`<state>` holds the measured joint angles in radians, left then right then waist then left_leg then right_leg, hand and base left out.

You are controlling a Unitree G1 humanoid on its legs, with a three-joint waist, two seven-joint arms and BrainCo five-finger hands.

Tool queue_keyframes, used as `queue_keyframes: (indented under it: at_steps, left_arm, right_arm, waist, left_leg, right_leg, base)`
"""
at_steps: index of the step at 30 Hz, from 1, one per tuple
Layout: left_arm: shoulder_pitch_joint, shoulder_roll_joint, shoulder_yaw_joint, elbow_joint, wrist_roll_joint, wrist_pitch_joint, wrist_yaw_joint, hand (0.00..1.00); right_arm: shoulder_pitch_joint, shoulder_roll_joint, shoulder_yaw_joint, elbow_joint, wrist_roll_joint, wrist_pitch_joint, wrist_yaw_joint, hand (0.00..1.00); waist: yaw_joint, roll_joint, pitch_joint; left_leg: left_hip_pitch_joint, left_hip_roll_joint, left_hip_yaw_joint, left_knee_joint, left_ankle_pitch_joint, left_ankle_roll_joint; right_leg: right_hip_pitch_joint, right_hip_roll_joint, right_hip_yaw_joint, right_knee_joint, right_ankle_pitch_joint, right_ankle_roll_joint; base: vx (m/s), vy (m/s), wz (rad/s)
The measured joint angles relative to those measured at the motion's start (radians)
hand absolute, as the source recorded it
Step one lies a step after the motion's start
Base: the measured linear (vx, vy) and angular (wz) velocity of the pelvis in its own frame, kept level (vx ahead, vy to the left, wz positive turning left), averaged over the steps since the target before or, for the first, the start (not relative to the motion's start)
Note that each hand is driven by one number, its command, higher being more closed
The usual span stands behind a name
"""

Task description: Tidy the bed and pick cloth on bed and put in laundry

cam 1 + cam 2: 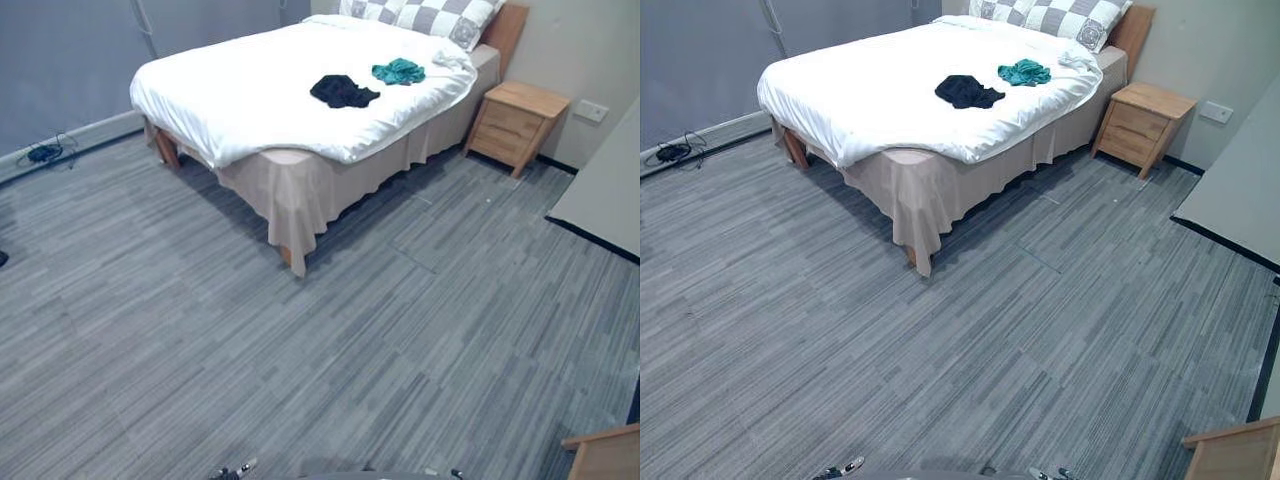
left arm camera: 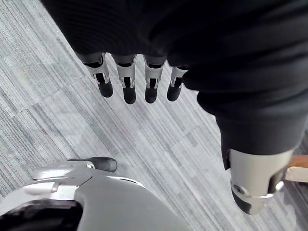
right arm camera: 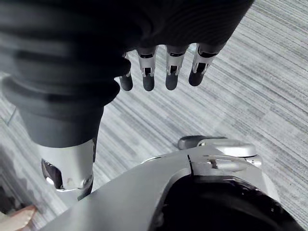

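One wide stretch of grey floor (image 1: pixel 300 350) lies between both hands and the bed (image 1: pixel 230 90). The step in hand, as I judge it, is the approach: walk up to the bed's near long side and stop close enough that neither arm must overreach. The bed's white cover looks fairly smooth.

The nightstand (image 1: pixel 515 122) stands beside the bed's head, well ahead of the right hand. Its drawers are closed and their contents hidden. A checked pillow (image 1: pixel 425 15) lies at the bed's far end.

The black cloth (image 1: pixel 343 91) and the teal cloth (image 1: pixel 398 71) lie on the cover, near each other but apart. Both are far ahead of the hands, the teal one farther, so taking the black one first seems sensible. Where the laundry goes I cannot tell.

The left hand (image 2: pixel 129 89) and the right hand (image 3: pixel 172 72) hang over the floor, fingers straight and loosely spread, holding nothing.
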<state>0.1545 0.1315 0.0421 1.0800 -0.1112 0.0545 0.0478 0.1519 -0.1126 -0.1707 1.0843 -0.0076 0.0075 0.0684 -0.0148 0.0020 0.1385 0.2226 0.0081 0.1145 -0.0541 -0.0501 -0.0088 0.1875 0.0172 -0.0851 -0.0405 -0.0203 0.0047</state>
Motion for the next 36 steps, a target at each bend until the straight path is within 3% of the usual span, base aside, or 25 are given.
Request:
queue_keyframes:
  at_steps: [13,14,16,17,18,20,22,23,24,25,26,27,28,29,30,31,32,33,35,36]
  left_arm:
    - [0.001,-0.001,0.008,0.000,0.000,0.000,-0.004,0.00]
    - [-0.002,-0.001,0.008,-0.001,-0.001,0.000,-0.004,0.00]
    - [-0.017,0.008,0.008,0.000,-0.001,0.003,-0.005,0.00]
    - [-0.028,0.015,0.008,0.001,-0.004,0.007,-0.004,0.00]
    - [-0.042,0.026,0.008,0.015,-0.005,0.007,-0.004,0.00]
    - [-0.053,0.038,0.009,0.019,-0.007,0.006,-0.005,0.00]
    - [-0.050,0.038,0.009,0.019,-0.008,0.005,-0.006,0.00]
    - [-0.051,0.036,0.009,0.019,-0.004,0.005,-0.012,0.00]
    - [-0.051,0.037,0.010,0.019,-0.003,0.005,-0.018,0.00]
    - [-0.055,0.040,0.010,0.019,-0.004,0.007,-0.027,0.00]
    - [-0.057,0.040,0.009,0.019,-0.004,0.008,-0.027,0.00]
    - [-0.058,0.039,0.009,0.019,-0.004,0.008,-0.026,0.00]
    - [-0.071,0.029,0.009,0.021,-0.004,0.011,-0.025,0.00]
    - [-0.085,0.019,0.008,0.021,-0.003,0.011,-0.025,0.00]
    - [-0.089,0.007,0.008,0.020,-0.002,0.008,-0.025,0.00]
    - [-0.092,0.004,0.008,0.020,-0.001,0.005,-0.025,0.00]
    - [-0.095,0.007,0.011,0.017,-0.001,-0.003,-0.027,0.00]
    - [-0.094,0.008,0.015,0.013,-0.003,-0.009,-0.027,0.00]
    - [-0.088,-0.002,0.040,0.011,-0.004,-0.027,-0.026,0.00]
    - [-0.083,-0.010,0.041,0.007,-0.004,-0.039,-0.026,0.00]
  right_arm:
    - [-0.010,0.004,-0.017,-0.002,-0.002,0.017,0.005,0.00]
    - [-0.017,0.002,-0.017,-0.002,-0.002,0.026,0.006,0.00]
    - [-0.036,0.005,-0.018,-0.007,0.011,0.040,0.004,0.00]
    - [-0.044,0.003,-0.018,-0.013,0.025,0.043,0.001,0.00]
    - [-0.058,0.010,-0.020,-0.020,0.046,0.043,0.000,0.00]
    - [-0.064,0.021,-0.021,-0.008,0.059,0.045,-0.004,0.00]
    - [-0.057,0.024,-0.029,-0.004,0.069,0.044,-0.005,0.00]
    - [-0.058,0.022,-0.029,-0.005,0.076,0.044,-0.005,0.00]
    - [-0.058,0.022,-0.029,-0.005,0.077,0.044,-0.005,0.00]
    - [-0.059,0.023,-0.030,-0.004,0.080,0.046,-0.006,0.00]
    - [-0.056,0.023,-0.034,-0.004,0.091,0.052,-0.006,0.00]
    - [-0.055,0.024,-0.043,-0.003,0.098,0.058,-0.005,0.00]
    - [-0.059,0.017,-0.060,-0.001,0.098,0.066,-0.004,0.00]
    - [-0.060,0.005,-0.067,-0.001,0.098,0.068,-0.005,0.00]
    - [-0.056,-0.005,-0.075,-0.002,0.097,0.072,-0.005,0.00]
    - [-0.054,-0.004,-0.094,0.000,0.096,0.077,-0.004,0.00]
    - [-0.055,-0.001,-0.106,0.010,0.090,0.080,-0.004,0.00]
    - [-0.053,-0.005,-0.106,0.012,0.084,0.079,-0.004,0.00]
    - [-0.044,-0.011,-0.098,0.010,0.060,0.070,-0.001,0.00]
    - [-0.036,-0.024,-0.085,0.022,0.032,0.063,-0.002,0.00]
  waist:
    - [0.002,-0.011,0.014]
    - [0.002,-0.010,0.015]
    - [0.001,-0.021,0.034]
    - [0.000,-0.030,0.058]
    - [0.001,-0.045,0.095]
    - [-0.004,-0.058,0.131]
    - [0.000,-0.056,0.137]
    - [0.000,-0.051,0.137]
    - [0.000,-0.051,0.138]
    - [0.000,-0.055,0.143]
    - [-0.001,-0.054,0.147]
    - [-0.002,-0.052,0.152]
    - [-0.012,-0.032,0.166]
    - [-0.025,0.010,0.184]
    - [-0.029,0.040,0.177]
    - [-0.030,0.045,0.173]
    - [-0.025,0.044,0.172]
    - [-0.024,0.044,0.171]
    - [-0.031,0.058,0.168]
    - [-0.024,0.073,0.164]
  left_leg:
    - [-0.016,0.005,0.031,0.020,-0.015,-0.008]
    - [-0.046,0.008,0.035,0.052,-0.038,-0.008]
    - [-0.086,0.002,0.041,0.108,-0.074,0.011]
    - [-0.091,-0.011,0.041,0.131,-0.090,0.022]
    - [-0.092,-0.015,0.042,0.161,-0.107,0.029]
    - [-0.066,-0.006,0.035,0.204,-0.134,0.038]
    - [-0.042,0.024,0.023,0.218,-0.160,0.022]
    - [-0.043,0.051,0.018,0.220,-0.176,0.001]
    - [-0.044,0.062,0.017,0.220,-0.183,-0.009]
    - [-0.045,0.077,0.015,0.226,-0.203,-0.033]
    - [-0.037,0.090,0.014,0.245,-0.235,-0.056]
    - [-0.033,0.097,0.015,0.253,-0.253,-0.072]
    - [-0.004,0.134,0.014,0.263,-0.289,-0.085]
    - [0.031,0.176,0.016,0.244,-0.314,-0.064]
    - [0.065,0.200,0.017,0.226,-0.326,-0.032]
    - [0.070,0.208,0.011,0.253,-0.309,-0.038]
    - [0.032,0.228,0.013,0.383,-0.259,-0.076]
    - [-0.003,0.242,0.010,0.471,-0.224,-0.076]
    - [-0.163,0.315,0.001,0.854,-0.044,-0.057]
    - [-0.267,0.356,-0.014,1.096,-0.057,-0.044]
  right_leg:
    - [-0.032,0.005,0.030,0.017,-0.005,-0.004]
    - [-0.084,0.001,0.028,0.084,-0.046,-0.008]
    - [-0.182,-0.029,0.001,0.267,-0.137,0.049]
    - [-0.260,-0.059,-0.007,0.450,-0.177,0.086]
    - [-0.360,-0.092,-0.025,0.672,-0.167,0.078]
    - [-0.440,-0.118,-0.029,0.839,-0.186,0.067]
    - [-0.450,-0.122,-0.038,0.750,-0.196,0.059]
    - [-0.448,-0.118,-0.053,0.570,-0.169,0.062]
    - [-0.446,-0.115,-0.053,0.457,-0.136,0.061]
    - [-0.440,-0.120,-0.051,0.244,-0.059,0.060]
    - [-0.441,-0.132,-0.050,0.130,-0.004,0.074]
    - [-0.442,-0.139,-0.059,0.122,0.028,0.088]
    - [-0.437,-0.119,-0.092,0.169,0.104,0.080]
    - [-0.462,-0.097,-0.118,0.278,0.083,0.064]
    - [-0.494,-0.077,-0.138,0.380,0.033,0.014]
    - [-0.503,-0.067,-0.140,0.412,0.016,-0.012]
    - [-0.502,-0.051,-0.139,0.452,-0.020,-0.053]
    - [-0.488,-0.045,-0.140,0.456,-0.031,-0.052]
    - [-0.386,0.003,-0.145,0.398,-0.078,-0.077]
    - [-0.310,0.047,-0.143,0.340,-0.084,-0.087]
  base:
    - [-0.06,-0.019,-0.08]
    - [-0.05,0.000,-0.15]
    - [-0.03,0.005,-0.14]
    - [-0.04,-0.021,-0.06]
    - [-0.04,-0.036,0.04]
    - [0.08,-0.062,0.19]
    - [0.18,-0.107,0.17]
    - [0.16,-0.121,0.10]
    - [0.34,-0.217,0.03]
    - [0.45,-0.276,-0.06]
    - [0.49,-0.309,-0.08]
    - [0.47,-0.326,-0.09]
    - [0.47,-0.319,-0.01]
    - [0.55,-0.364,0.05]
    - [0.47,-0.268,0.08]
    - [0.51,-0.280,-0.17]
    - [0.42,-0.244,-0.28]
    - [0.51,-0.331,-0.30]
    - [0.54,-0.299,-0.07]
    - [0.52,-0.189,-0.04]
